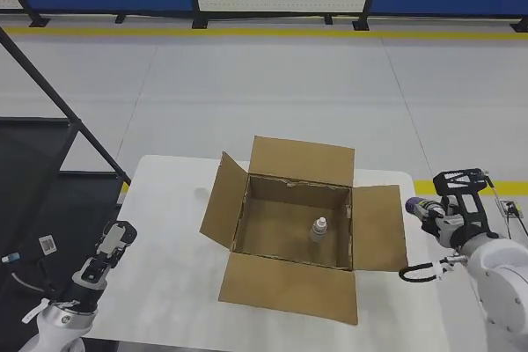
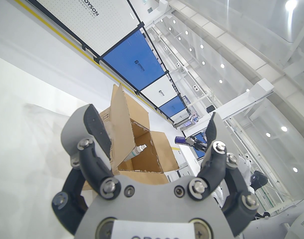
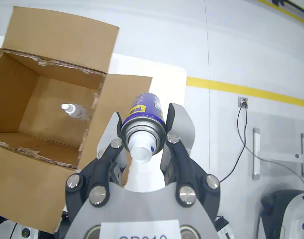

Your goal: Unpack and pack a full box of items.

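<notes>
Holding a purple can (image 3: pixel 145 109) clamped snugly at its shoulder, the right end effector (image 3: pixel 144 115) hangs at the right of the top view, just past the box's (image 1: pixel 290 286) right flap. One small bottle (image 1: pixel 319 230) stands inside the box, mid-frame. At lower left, the left end effector (image 1: pixel 117 238) is spread wide and empty. The can may be coming out or going in. If this is unpacking, it next needs a bare spot on the surface (image 1: pixel 172 264). The can's label carries yellow-banded print, and the box side has handling marks.
</notes>
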